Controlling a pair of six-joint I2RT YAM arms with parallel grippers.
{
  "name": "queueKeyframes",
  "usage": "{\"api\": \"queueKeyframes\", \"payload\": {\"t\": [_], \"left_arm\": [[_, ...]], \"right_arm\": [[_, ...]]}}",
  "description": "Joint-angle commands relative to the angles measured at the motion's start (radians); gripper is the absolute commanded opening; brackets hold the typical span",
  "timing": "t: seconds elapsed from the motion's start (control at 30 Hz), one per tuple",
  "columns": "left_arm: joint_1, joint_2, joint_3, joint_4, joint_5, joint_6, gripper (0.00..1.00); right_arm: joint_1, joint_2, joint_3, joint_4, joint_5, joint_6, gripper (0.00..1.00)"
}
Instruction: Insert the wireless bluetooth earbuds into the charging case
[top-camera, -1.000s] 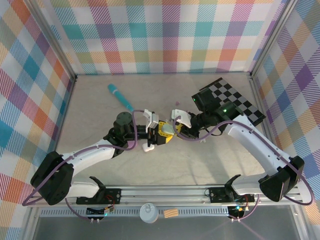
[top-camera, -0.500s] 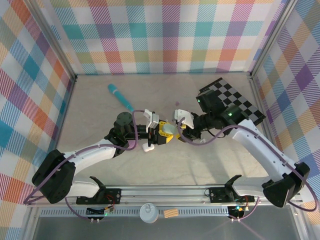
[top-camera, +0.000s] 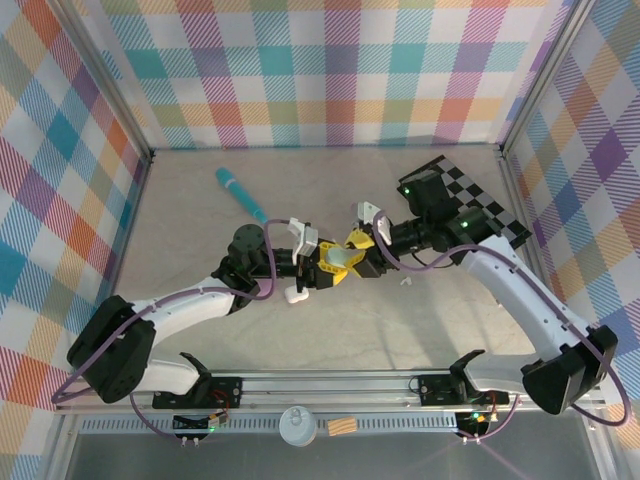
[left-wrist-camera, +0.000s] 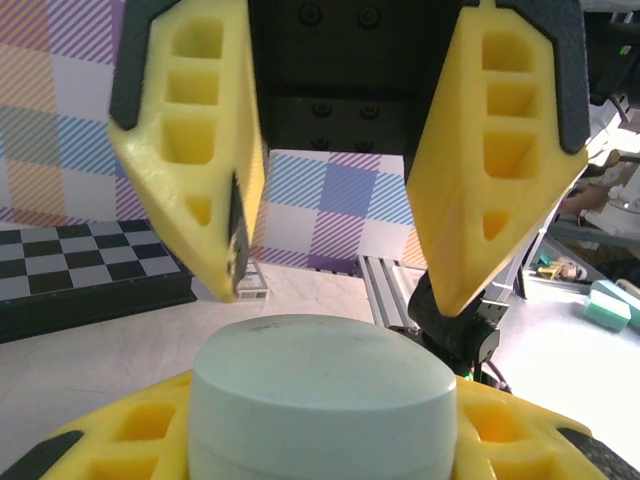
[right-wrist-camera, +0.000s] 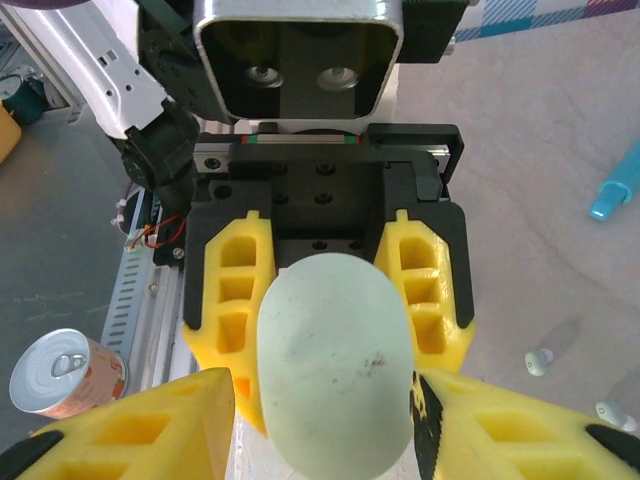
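Pastel plaid cloth walls (top-camera: 330, 70) on three sides, aluminium frame posts (top-camera: 103, 75) at the corners. Beige table surface (top-camera: 400, 330), evenly lit. Metal rail (top-camera: 330, 383) along the near edge.

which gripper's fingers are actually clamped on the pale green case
The left gripper: its yellow fingers press both sides of the case. The right gripper has its fingers spread, not gripping.
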Motion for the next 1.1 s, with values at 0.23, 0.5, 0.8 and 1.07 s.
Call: {"api": "queueKeyframes", "payload": {"t": [0.23,0.5,0.8,1.07], "left_arm": [[0.003,0.035,0.017,0.15,0.04,-0.059,0.32],[0.003,0.041,0.02,0.16,0.034,-0.066,0.32],[0.004,0.034,0.006,0.161,0.044,-0.063,0.32],[0.005,0.016,-0.003,0.171,0.046,-0.067,0.32]], "right_arm": [[0.015,0.03,0.015,0.05,0.026,0.008,0.51],[0.024,0.036,0.005,0.033,0.032,-0.018,0.55],[0.023,0.016,0.001,0.125,0.136,0.058,0.54],[0.023,0.012,0.003,0.134,0.19,0.057,0.53]]}}
